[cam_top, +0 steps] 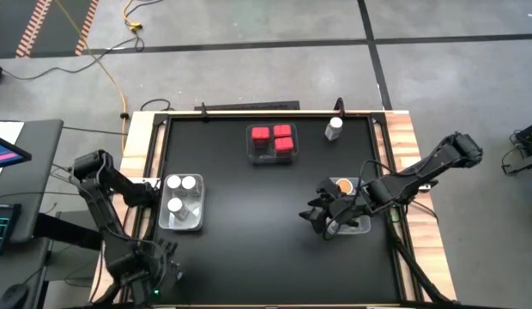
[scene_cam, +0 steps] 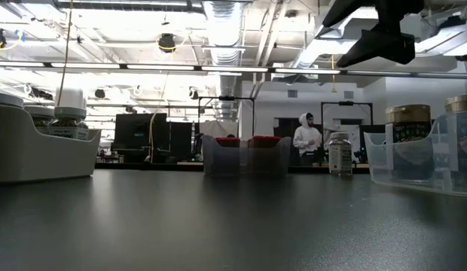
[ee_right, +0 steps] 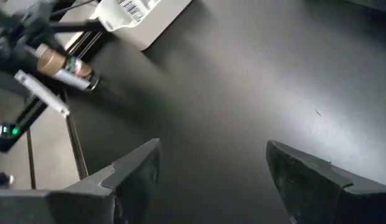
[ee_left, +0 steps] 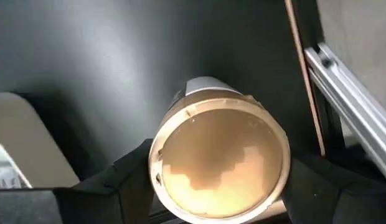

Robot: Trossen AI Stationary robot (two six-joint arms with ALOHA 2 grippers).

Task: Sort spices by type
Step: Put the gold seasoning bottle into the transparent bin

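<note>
The left gripper sits at the lower left of the high view, over the counter's corner. Its fingers are closed on a tan-lidded jar. The jar hangs upright between them, its round lid facing the wrist camera. The right wrist view shows the same jar at the upper left of the frame, upright in that grip beside the counter's edge rail.

The right gripper is at the right centre of the high view, over the near end of a clear bin. Its fingers are spread apart with only bare black counter between them. Another tan-lidded jar stands at the far end of that bin. The low view shows two such jars there at the right edge.

At the left of the high view, a second clear bin holds three white-capped jars. At top centre, a third bin holds three red square-topped containers. One white-capped jar stands alone on the counter at the upper right, well apart from the others of its kind.

A person in a white hooded top stands far back in the room.
</note>
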